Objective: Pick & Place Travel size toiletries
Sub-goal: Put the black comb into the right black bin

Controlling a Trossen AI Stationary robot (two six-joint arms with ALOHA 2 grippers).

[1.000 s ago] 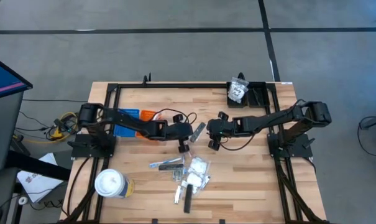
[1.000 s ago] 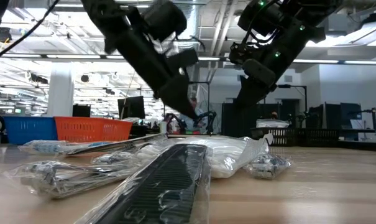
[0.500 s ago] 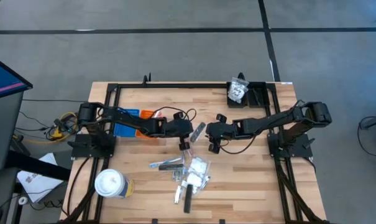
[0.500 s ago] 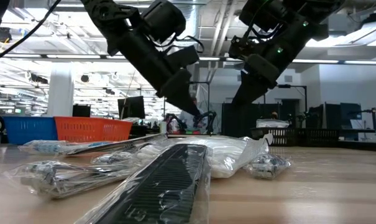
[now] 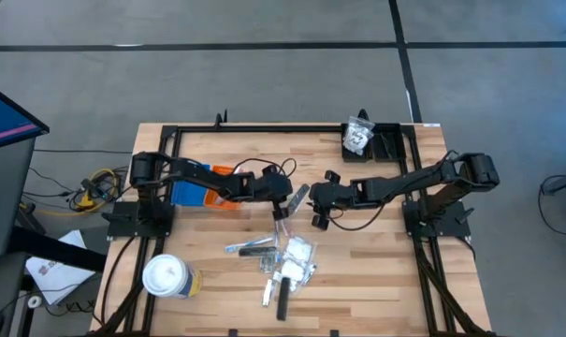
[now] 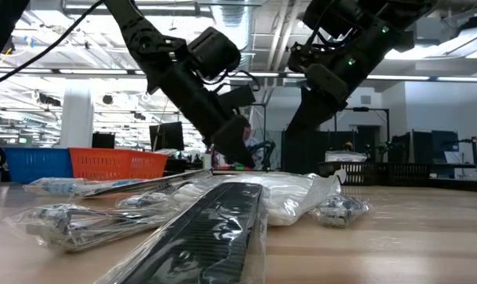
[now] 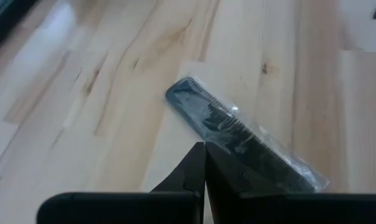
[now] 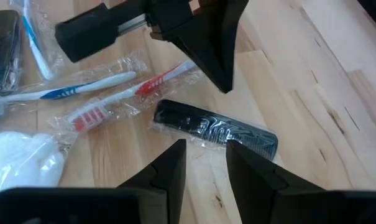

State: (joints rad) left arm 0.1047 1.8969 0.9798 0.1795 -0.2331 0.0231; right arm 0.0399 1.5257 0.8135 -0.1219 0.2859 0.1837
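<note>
Near the worktop's centre, the wrapped comb [image 8: 215,132] lies flat between the left gripper [image 5: 281,210], jaws clenched and empty, and the right gripper [image 5: 318,208], jaws parted: probably light, stiff and slippery in film, best pinched across its narrow width.

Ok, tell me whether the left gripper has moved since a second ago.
Yes. In the high view the left gripper has shifted toward the right arm's side, closer to the wrapped comb on the table; the comb itself stayed put.
</note>
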